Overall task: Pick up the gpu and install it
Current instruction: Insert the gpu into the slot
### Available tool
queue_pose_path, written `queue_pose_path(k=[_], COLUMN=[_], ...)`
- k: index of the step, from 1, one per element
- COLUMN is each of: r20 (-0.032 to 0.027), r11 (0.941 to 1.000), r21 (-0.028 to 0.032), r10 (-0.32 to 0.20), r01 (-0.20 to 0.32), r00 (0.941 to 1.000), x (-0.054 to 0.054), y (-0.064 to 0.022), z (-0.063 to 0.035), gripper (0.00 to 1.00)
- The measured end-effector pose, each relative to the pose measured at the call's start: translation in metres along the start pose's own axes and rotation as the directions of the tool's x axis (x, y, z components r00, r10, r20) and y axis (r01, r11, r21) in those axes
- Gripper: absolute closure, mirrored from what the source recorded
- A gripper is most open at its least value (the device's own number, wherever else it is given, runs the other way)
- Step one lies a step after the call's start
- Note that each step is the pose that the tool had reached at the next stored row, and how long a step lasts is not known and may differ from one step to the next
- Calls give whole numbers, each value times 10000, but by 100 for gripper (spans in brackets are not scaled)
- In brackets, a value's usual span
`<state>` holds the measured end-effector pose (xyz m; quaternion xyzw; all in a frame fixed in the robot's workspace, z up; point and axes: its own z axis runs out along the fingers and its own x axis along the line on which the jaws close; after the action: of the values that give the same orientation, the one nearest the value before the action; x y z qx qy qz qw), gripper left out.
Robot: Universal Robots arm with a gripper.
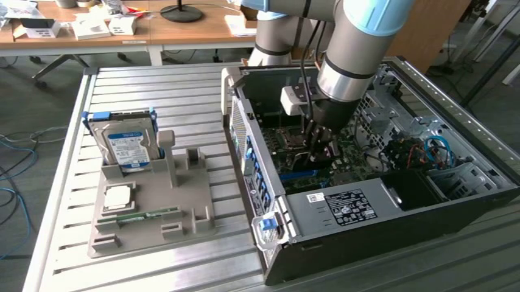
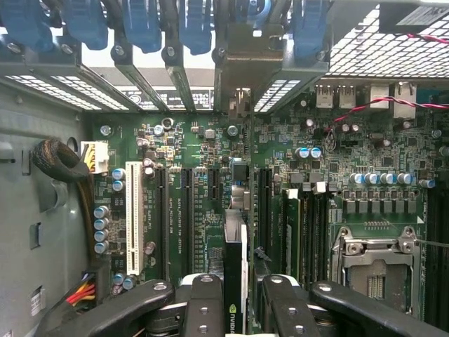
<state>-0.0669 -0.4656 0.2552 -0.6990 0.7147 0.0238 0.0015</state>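
My gripper point(image 1: 318, 146) reaches down into the open computer case point(image 1: 406, 201), just above the green motherboard point(image 2: 189, 161). In the wrist view the gripper point(image 2: 237, 312) is shut on the gpu point(image 2: 234, 267), a thin dark card seen edge-on between the two black fingers point(image 2: 203, 309). The card stands upright over the motherboard, in line with one of the long expansion slots point(image 2: 163, 210). Its silvery end bracket point(image 2: 242, 63) sits at the case's rear slot openings, among the blue retention clips point(image 2: 140, 24).
A grey holder point(image 1: 150, 207) on the slatted metal table point(image 1: 162, 85) carries a silver hard drive point(image 1: 126, 146), a small chip point(image 1: 118, 196) and a green memory stick point(image 1: 138, 216). Inside the case are the processor socket point(image 2: 375, 267), cables point(image 1: 430, 152) and metal walls.
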Motion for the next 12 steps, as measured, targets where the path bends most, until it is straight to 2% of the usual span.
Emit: queue_pose_path(k=[12], r20=[2], r11=[10000], r21=[0], r10=[0], r01=[0], r00=[10000], x=[1], y=[0], z=[26], gripper=[74])
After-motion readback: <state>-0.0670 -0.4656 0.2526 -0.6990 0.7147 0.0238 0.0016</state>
